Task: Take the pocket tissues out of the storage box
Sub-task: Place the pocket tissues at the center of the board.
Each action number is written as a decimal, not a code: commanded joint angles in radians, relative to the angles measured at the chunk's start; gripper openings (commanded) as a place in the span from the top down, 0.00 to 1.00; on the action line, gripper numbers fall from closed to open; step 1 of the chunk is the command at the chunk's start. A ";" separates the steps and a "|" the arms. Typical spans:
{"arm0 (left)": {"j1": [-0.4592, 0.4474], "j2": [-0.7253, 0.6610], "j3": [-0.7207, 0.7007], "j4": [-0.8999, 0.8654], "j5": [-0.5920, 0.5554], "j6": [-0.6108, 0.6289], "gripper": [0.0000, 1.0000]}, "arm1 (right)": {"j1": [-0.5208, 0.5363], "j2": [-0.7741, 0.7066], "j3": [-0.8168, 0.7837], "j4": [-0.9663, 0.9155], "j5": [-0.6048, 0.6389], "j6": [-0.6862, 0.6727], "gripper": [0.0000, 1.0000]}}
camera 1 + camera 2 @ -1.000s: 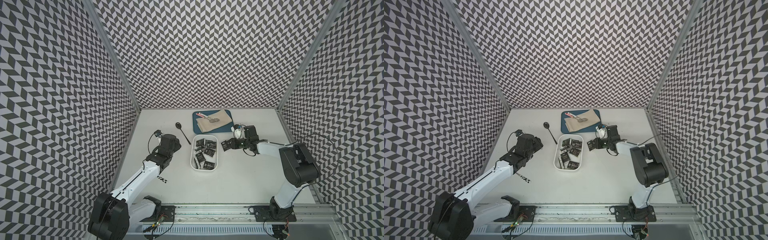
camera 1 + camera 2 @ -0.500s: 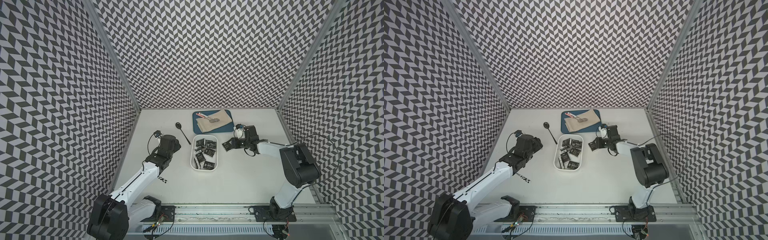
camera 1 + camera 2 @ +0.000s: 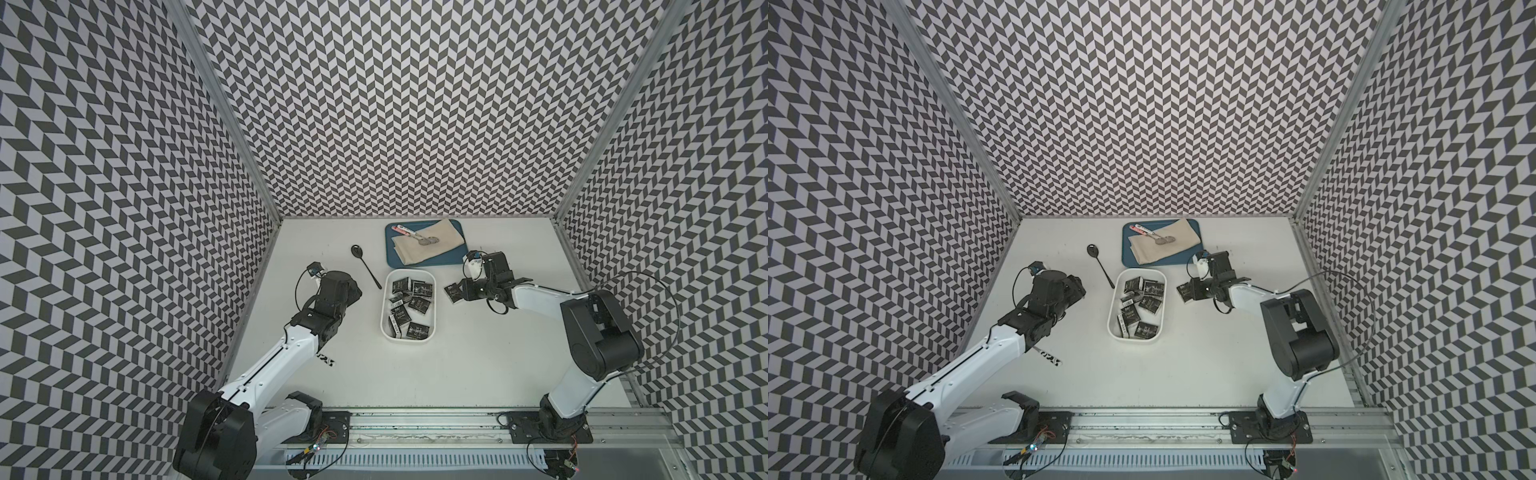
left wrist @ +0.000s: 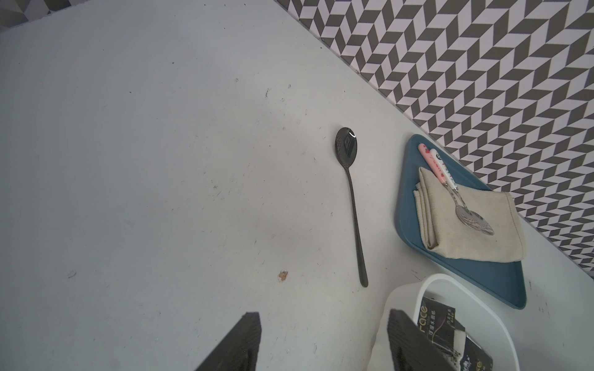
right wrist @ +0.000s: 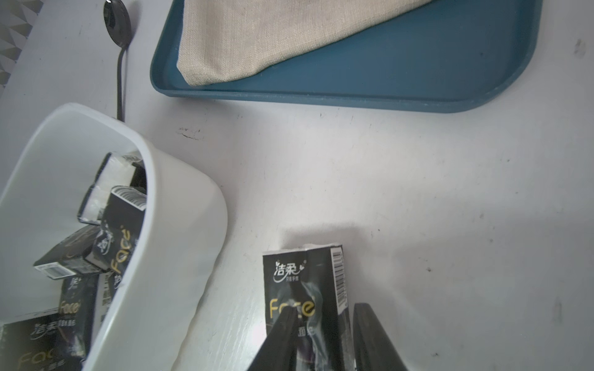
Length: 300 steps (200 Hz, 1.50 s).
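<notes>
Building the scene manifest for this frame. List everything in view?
box: 1, white, mid-table
tissues: about 8 (overlapping, count unsure), black, in the box
loose pack: 1, black, outside the box, at the right gripper
tray: 1, blue, behind the box, near the back wall
cloth: 1, beige, folded on the tray
small spoons: 2, pink and white handles, on the cloth
black spoon: 1, black, on the table beside the tray
patterned strip: 1, black-and-white, partly under the left arm; unidentifiable
table: 1, white
walls: 3, black-and-white chevron
left gripper: 1, black, open, empty, beside the box
right gripper: 1, black, around the loose pack; grip unclear
</notes>
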<state>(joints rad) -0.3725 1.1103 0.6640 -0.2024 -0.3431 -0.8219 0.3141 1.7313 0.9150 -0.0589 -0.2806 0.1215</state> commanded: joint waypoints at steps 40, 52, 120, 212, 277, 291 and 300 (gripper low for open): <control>0.004 -0.031 -0.031 0.032 0.015 -0.004 0.33 | 0.020 0.024 -0.029 0.011 0.029 -0.004 0.66; 0.004 -0.031 -0.032 0.033 0.016 -0.005 0.33 | 0.027 0.018 -0.038 0.020 0.017 0.001 0.66; 0.004 -0.037 -0.045 0.041 0.030 -0.012 0.33 | 0.071 -0.021 -0.070 0.047 -0.007 0.033 0.61; 0.004 -0.056 -0.050 0.039 0.030 -0.008 0.33 | 0.126 -0.050 -0.045 0.039 0.023 0.041 0.57; 0.004 -0.059 -0.052 0.038 0.029 -0.005 0.32 | 0.126 0.049 -0.042 0.054 0.024 0.044 0.68; 0.005 -0.062 -0.053 0.038 0.025 -0.003 0.32 | 0.125 0.059 -0.042 0.061 0.036 0.054 0.71; 0.004 -0.064 -0.053 0.037 0.024 -0.004 0.32 | 0.122 0.060 -0.045 0.070 0.044 0.067 0.72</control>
<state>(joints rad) -0.3725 1.0691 0.6182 -0.1802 -0.3180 -0.8314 0.4358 1.7561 0.8650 -0.0063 -0.2684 0.1688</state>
